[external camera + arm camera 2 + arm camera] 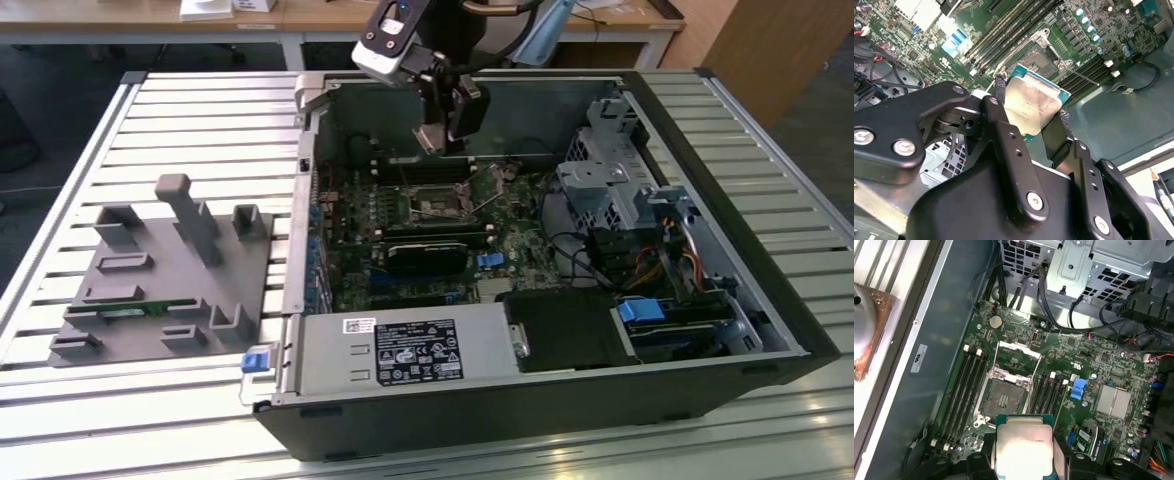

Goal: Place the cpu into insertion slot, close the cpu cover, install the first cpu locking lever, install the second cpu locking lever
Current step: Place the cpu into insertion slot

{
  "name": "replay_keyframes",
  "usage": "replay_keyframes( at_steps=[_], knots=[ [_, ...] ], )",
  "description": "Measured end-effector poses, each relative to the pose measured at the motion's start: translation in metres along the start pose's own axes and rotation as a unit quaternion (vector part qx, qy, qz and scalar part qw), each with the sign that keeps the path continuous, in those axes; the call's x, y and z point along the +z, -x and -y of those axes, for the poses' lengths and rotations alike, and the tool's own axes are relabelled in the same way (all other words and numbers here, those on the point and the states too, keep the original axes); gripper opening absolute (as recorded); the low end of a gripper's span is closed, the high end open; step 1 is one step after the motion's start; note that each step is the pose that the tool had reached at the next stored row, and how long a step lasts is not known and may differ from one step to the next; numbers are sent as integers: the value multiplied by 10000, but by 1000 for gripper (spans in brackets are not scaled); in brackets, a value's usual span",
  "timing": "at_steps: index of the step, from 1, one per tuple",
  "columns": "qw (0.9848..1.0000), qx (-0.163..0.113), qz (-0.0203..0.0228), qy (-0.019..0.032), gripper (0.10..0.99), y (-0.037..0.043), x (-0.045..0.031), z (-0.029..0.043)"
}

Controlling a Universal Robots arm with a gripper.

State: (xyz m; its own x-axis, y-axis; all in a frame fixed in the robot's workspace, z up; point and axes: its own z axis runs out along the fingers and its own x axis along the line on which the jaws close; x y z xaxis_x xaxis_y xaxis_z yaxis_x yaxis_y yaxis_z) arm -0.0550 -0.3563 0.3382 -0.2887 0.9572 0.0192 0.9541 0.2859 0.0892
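The gripper (438, 138) hangs inside the case (747, 290), jaws clamped on opposite edges of the cpu (1030, 107), which sits between them above the uncovered slot (1004, 397).

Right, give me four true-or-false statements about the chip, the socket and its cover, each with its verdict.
1. The gripper is shut on the cpu. True.
2. The cpu sits in the insertion slot. False: the slot is empty; the gripper holds the cpu clear of it.
3. The cpu cover is closed over the slot. False: it is swung open.
4. Long memory slots lie on both sides of the insertion slot. True.
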Motion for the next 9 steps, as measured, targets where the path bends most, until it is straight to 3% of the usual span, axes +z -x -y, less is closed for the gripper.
replay_keyframes(
  at_steps=[5, 9],
  knots=[
    [9996, 293, 26, 5, 541, 0, 22, 2],
    [9978, 656, 59, 13, 541, 1, 48, 4]
  ],
)
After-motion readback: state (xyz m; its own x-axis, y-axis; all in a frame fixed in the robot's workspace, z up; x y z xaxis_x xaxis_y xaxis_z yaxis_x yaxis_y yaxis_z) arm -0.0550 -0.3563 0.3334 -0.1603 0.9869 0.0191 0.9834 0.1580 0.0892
